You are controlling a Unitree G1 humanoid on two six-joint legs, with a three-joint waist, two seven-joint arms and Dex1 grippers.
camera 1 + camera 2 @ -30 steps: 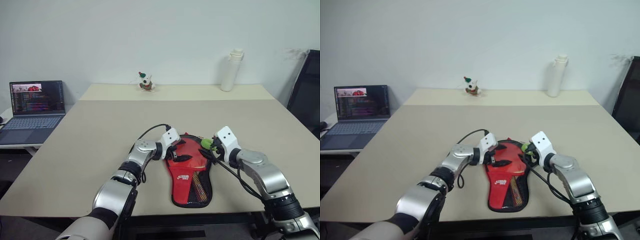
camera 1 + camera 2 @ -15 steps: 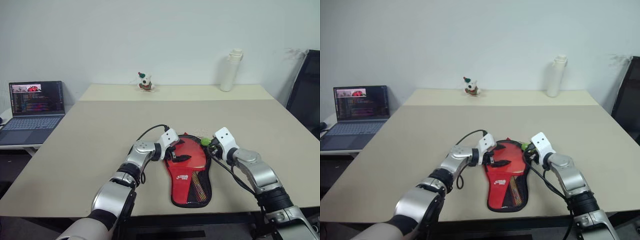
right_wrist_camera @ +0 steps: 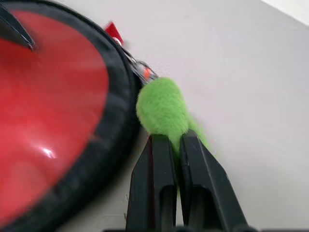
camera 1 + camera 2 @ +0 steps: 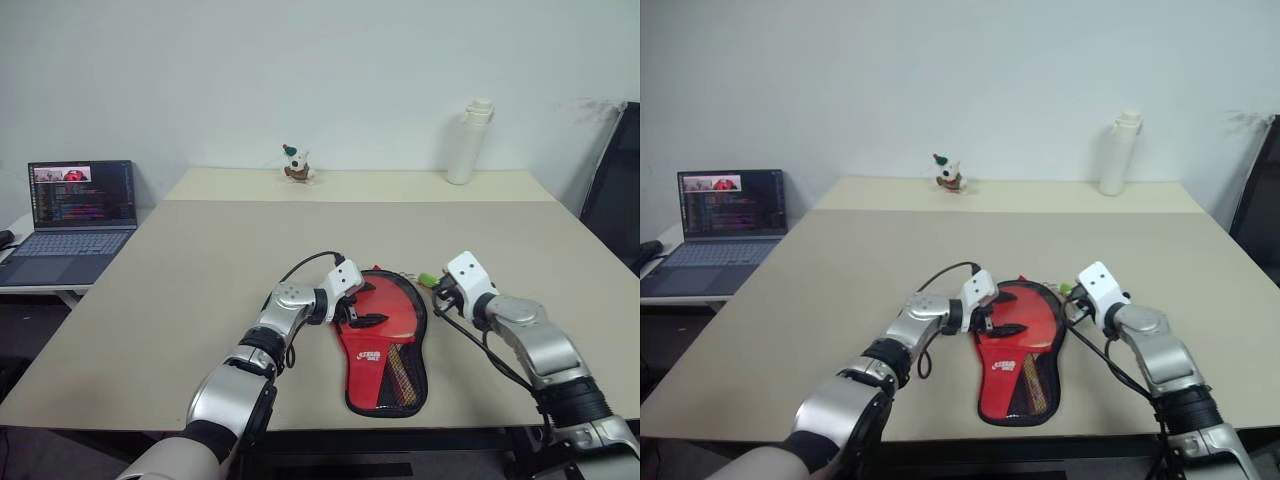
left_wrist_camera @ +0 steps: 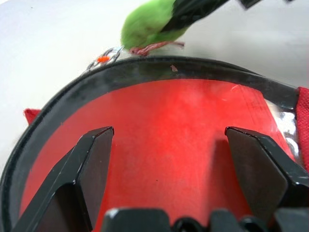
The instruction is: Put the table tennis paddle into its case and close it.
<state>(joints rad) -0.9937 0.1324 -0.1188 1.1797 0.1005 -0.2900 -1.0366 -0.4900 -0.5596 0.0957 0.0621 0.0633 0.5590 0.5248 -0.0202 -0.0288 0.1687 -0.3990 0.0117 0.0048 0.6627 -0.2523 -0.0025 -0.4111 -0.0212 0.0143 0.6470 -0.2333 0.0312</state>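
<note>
Lower centre of the tabletop (image 4: 200, 260): the case (image 4: 385, 335) lies flat, red face up. Left claw (image 4: 352, 312) spread wide over its round end; right claw (image 3: 169, 145) pinched on green tag (image 3: 161, 106).

— Where do the two head views look from?
— From above, forward and down over the table (image 4: 200, 260); both take in the case (image 4: 385, 335) and the far wall.
— And the wrist views?
— Very close, low over the case; both share its black rim and the green tag (image 3: 161, 108).
</note>
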